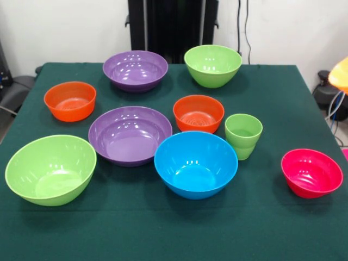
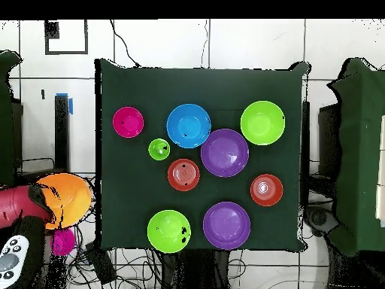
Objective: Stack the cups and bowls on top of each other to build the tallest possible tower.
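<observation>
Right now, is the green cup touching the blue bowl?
Apart. The overhead view shows a strip of green cloth between the green cup and the blue bowl; in the front view their rims only overlap by perspective.

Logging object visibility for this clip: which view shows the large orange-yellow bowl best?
The overhead view. There the orange-yellow bowl shows nearly whole, off the table's edge, at the end of the red arm. The front view catches only a sliver of it at the right edge.

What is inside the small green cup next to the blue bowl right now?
Nothing shows inside the green cup: both views show only its own glossy inner wall and bottom. It stands upright beside the blue bowl. Whatever lies beneath it is covered.
</observation>
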